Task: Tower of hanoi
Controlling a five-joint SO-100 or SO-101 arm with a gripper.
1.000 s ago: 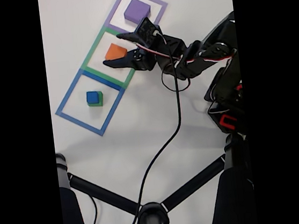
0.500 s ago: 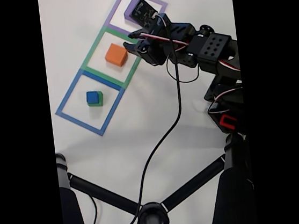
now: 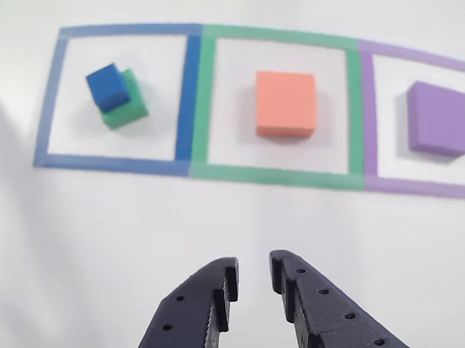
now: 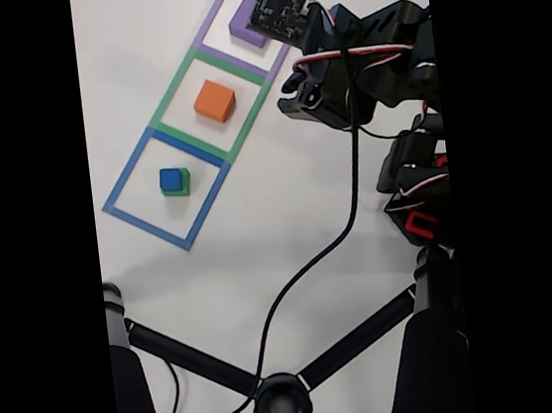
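The small dark blue cube (image 3: 105, 85) sits skewed on top of the green cube (image 3: 127, 108) inside the blue square outline; the fixed view shows the blue cube (image 4: 170, 180) and green cube (image 4: 184, 182) the same way. An orange cube (image 3: 286, 102) (image 4: 214, 101) rests alone in the green outline. A purple cube (image 3: 437, 118) (image 4: 245, 23) rests in the purple outline, partly hidden by the arm in the fixed view. My gripper (image 3: 254, 266) (image 4: 288, 95) hovers off the squares, in front of the orange cube. Its jaws stand a narrow gap apart, holding nothing.
Three taped square outlines, blue (image 4: 123, 179), green (image 4: 168, 87) and purple (image 4: 210, 25), lie in a row on the white table (image 3: 103, 245). A black cable (image 4: 303, 268) runs from the arm across the table. Black stand legs (image 4: 189, 361) cross the bottom; the arm's base (image 4: 420, 200) stands at the right.
The gripper has pulled back from beside the orange cube toward the right, and its jaws have narrowed. The orange cube stays in the green outline.
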